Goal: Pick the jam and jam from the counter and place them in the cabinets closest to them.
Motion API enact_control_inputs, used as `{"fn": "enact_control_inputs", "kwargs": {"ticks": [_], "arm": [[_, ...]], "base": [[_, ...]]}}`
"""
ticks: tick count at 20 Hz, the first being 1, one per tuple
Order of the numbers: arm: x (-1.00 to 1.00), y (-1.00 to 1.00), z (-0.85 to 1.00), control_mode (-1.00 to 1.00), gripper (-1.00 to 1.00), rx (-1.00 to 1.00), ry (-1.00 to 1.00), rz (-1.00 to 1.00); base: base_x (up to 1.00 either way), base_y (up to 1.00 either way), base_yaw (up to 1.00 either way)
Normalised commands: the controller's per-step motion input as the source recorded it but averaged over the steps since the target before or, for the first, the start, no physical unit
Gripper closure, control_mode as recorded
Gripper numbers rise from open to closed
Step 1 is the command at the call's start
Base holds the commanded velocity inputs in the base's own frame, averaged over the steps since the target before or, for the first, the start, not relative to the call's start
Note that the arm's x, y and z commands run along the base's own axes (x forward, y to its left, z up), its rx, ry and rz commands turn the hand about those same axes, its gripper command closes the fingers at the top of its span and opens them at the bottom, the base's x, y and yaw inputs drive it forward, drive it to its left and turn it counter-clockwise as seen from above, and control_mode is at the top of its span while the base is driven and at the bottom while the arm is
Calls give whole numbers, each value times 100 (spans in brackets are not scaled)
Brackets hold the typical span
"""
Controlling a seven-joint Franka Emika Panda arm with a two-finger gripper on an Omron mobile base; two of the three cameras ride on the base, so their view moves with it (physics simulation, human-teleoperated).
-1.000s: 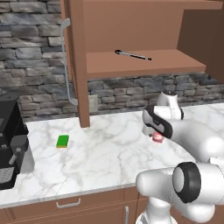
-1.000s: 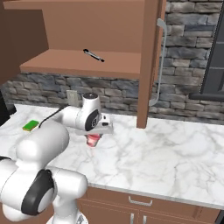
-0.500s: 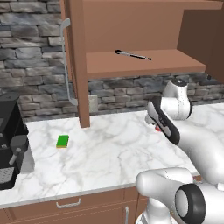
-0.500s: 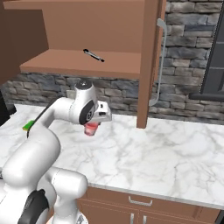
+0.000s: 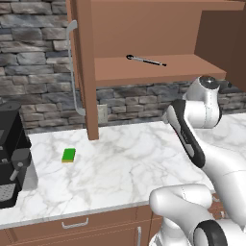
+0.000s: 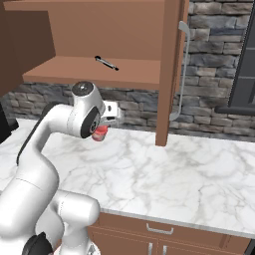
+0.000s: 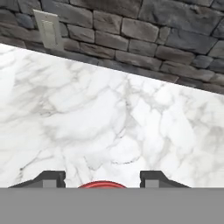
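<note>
The jam jar point(image 6: 101, 133) — red lid, pale body — sits between the fingers of the end effector point(image 6: 102, 130), gripped and lifted clear of the white marble worktop point(image 6: 189, 174). In the hand view its red lid point(image 7: 102, 184) shows between the two dark fingertips point(image 7: 48, 178). Just above it is the open wall cabinet point(image 6: 107, 69), whose shelf carries a dark slim utensil point(image 6: 106, 63). A green sponge point(image 5: 68, 154) lies on the worktop, well to the left.

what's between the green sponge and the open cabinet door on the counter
Nothing: in the left base view the marble counter is bare between the green sponge and the cabinet door.
</note>
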Motion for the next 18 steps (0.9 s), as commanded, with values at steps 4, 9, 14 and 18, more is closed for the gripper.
{"fn": "enact_control_inputs", "kwargs": {"ticks": [4,9,14,18], "arm": [[-9,10,72,-100,100,0,-19,-3],[-1,13,71,-100,100,0,-16,-4],[3,12,64,-100,100,0,-13,-6],[18,12,57,-100,100,0,-8,-8]], "base": [[0,0,0],[0,0,0],[0,0,0],[0,0,0]]}}
